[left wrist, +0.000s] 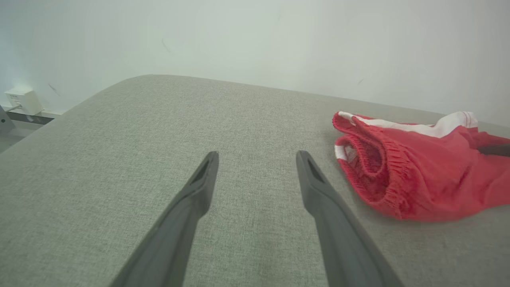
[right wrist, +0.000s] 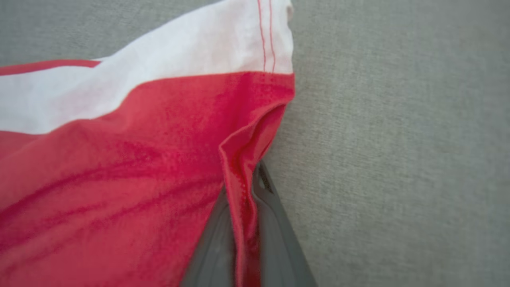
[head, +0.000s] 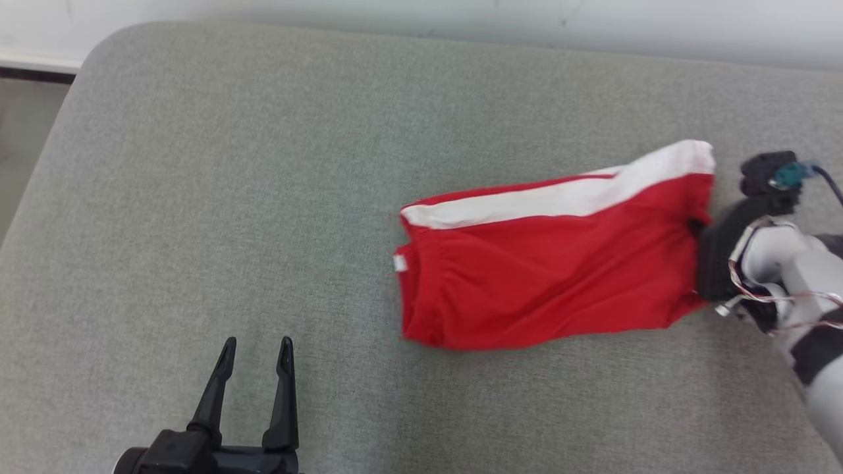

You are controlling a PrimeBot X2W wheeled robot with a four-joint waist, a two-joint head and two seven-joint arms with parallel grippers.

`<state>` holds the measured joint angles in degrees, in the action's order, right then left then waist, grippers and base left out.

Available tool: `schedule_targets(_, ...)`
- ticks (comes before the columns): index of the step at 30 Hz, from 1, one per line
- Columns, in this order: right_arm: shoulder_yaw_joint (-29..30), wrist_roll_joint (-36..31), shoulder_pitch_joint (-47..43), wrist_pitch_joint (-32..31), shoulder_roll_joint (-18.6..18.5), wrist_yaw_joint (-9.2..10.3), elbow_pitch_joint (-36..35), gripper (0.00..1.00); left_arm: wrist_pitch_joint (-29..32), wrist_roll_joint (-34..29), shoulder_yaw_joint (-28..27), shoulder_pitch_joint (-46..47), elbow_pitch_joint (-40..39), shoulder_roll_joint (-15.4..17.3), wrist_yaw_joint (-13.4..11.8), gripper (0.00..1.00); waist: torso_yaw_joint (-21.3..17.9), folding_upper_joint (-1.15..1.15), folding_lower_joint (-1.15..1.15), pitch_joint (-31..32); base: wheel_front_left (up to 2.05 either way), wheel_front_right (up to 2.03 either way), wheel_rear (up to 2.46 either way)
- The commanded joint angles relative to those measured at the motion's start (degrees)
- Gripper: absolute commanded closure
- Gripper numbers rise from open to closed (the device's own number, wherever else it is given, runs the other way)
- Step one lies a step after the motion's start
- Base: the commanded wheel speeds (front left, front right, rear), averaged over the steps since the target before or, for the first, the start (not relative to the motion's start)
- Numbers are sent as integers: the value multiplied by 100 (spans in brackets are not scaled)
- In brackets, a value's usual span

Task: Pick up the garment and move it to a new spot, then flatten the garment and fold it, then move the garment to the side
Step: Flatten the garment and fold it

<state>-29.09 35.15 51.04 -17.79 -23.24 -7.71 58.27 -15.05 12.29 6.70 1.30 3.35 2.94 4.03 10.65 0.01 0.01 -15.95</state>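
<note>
The garment (head: pixel 546 263) is a pair of red shorts with a white side stripe, lying on the grey cushion right of centre. My right gripper (right wrist: pixel 241 179) is shut on a pinched fold of the red hem at the garment's right end; in the head view its dark body (head: pixel 718 257) meets that edge and the cloth hides the fingertips. The elastic waistband end of the garment (left wrist: pixel 374 167) faces my left gripper. My left gripper (head: pixel 257 350) stands open at the lower left, well clear of the cloth, with bare cushion between its fingers (left wrist: pixel 199 187).
The grey fabric cushion (head: pixel 230 197) spreads wide to the left and front of the shorts. Its rounded far left corner drops to a floor strip (head: pixel 26 131). A pale wall (left wrist: pixel 255 40) runs behind, with a small white box (left wrist: pixel 22 99) at its foot.
</note>
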Motion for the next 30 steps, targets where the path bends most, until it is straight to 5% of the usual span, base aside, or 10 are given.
schedule_targets(1, -6, -71, -247, 3, -207, 38, 97, 100, -16, 25, -15, -27, 13, -8, -12, 0, -86, -1, -1, 116, 0, 0, 0)
schedule_targets(15, 79, -669, -438, 61, -1030, 32, -715, 100, -16, 142, 86, -166, 70, -7, -61, 0, -358, -1, -1, 533, 0, 0, 0)
schedule_targets(30, -73, -1082, -896, -882, -456, 32, -2759, 100, -16, 229, 145, -250, 97, -7, -68, 0, -251, -1, -1, 674, 0, 0, 0)
